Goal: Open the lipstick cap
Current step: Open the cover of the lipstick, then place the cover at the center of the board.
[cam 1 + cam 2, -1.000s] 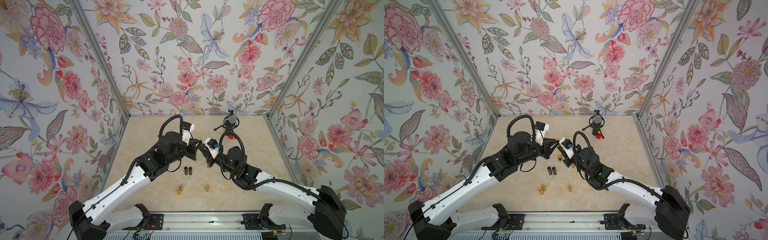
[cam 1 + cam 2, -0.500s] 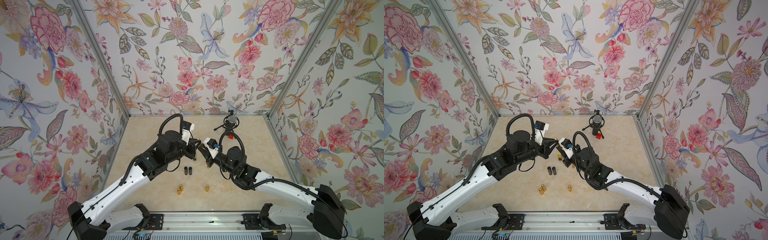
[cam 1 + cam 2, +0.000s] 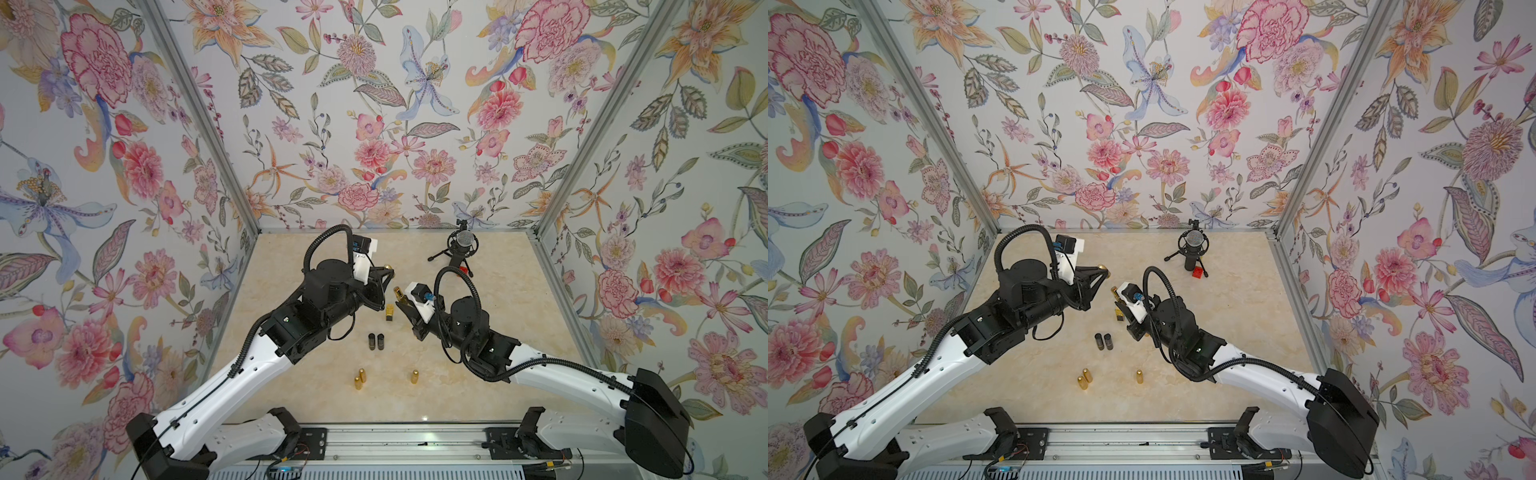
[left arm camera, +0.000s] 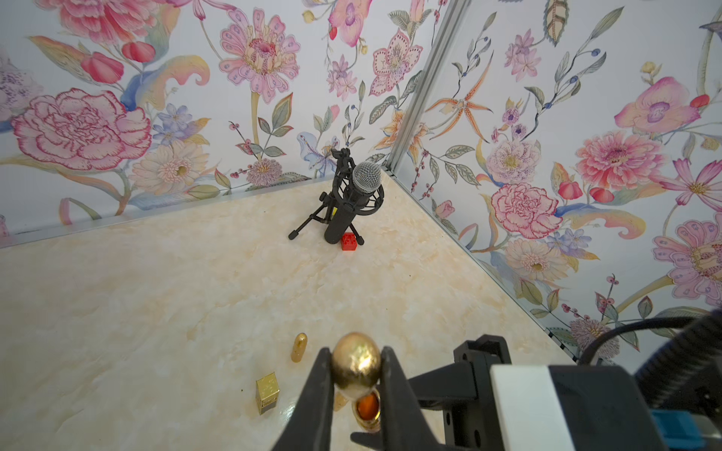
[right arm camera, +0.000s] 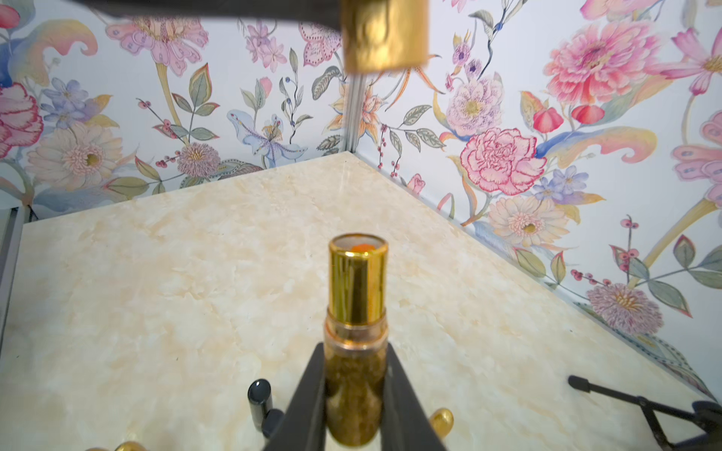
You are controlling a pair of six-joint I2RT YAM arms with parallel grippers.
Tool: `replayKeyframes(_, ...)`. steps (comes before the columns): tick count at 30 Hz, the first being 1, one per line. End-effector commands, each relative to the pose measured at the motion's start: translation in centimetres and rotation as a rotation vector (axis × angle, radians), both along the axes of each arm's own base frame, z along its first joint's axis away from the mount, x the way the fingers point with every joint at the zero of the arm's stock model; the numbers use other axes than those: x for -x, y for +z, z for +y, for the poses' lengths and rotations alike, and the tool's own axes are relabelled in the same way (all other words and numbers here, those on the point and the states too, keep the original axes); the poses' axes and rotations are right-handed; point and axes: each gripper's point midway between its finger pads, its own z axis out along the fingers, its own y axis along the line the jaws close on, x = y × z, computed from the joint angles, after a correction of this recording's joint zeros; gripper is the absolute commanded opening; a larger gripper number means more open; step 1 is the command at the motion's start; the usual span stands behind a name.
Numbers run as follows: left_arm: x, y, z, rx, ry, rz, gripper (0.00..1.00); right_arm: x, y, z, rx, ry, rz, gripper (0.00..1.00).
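The gold lipstick cap is off and pinched in my shut left gripper; in both top views it shows as a gold tip. The gold lipstick stands upright in my shut right gripper, its orange stick showing in the open end. In the right wrist view the cap hangs well clear above the tube. From the top, the lipstick sits just right of the left gripper, with a gap between them.
A microphone on a tripod and a red block stand at the back right. On the marble top are a square gold lipstick, two black tubes and gold bullet-shaped pieces.
My left gripper has drawn back from the right gripper with the cap, so cap and lipstick now stand apart. The right arm has hardly moved.
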Motion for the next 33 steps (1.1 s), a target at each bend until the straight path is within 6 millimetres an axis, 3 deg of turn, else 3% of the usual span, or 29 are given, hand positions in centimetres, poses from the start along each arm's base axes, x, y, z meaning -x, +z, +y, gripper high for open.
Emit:
replayKeyframes(1,-0.6,3.0,1.4,0.039,0.063,-0.085,0.11,0.6,-0.6,-0.2,0.010,0.011,0.022,0.05)
replayKeyframes(5,-1.0,2.9,1.8,0.017,0.080,-0.091,0.12,0.8,0.6,-0.7,-0.023,0.008,0.022,0.05)
replayKeyframes(7,-1.9,1.7,2.6,-0.017,0.124,-0.073,0.12,0.6,0.9,-1.5,-0.038,-0.015,0.023,0.06)
replayKeyframes(9,-3.0,-0.6,3.5,-0.069,0.174,-0.040,0.12,0.2,1.2,-2.8,-0.058,-0.047,0.023,0.07)
replayKeyframes(12,-4.9,-5.6,4.7,-0.110,0.209,0.056,0.12,0.0,2.5,-4.2,-0.114,-0.066,0.020,0.07)
replayKeyframes(16,-7.3,-13.1,6.6,-0.182,0.273,0.199,0.11,0.3,3.5,-4.5,-0.138,-0.066,0.008,0.08)
replayKeyframes(20,-8.6,-19.2,7.0,-0.275,0.307,0.283,0.10,0.2,2.7,-4.3,-0.138,-0.063,0.025,0.08)
replayKeyframes(25,-10.1,-24.2,7.5,-0.329,0.325,0.338,0.10,0.1,2.2,-3.7,-0.164,-0.048,0.044,0.08)
replayKeyframes(33,-11.1,-30.2,9.2,-0.350,0.378,0.363,0.10,-0.2,2.1,-3.6,-0.162,-0.054,0.038,0.08)
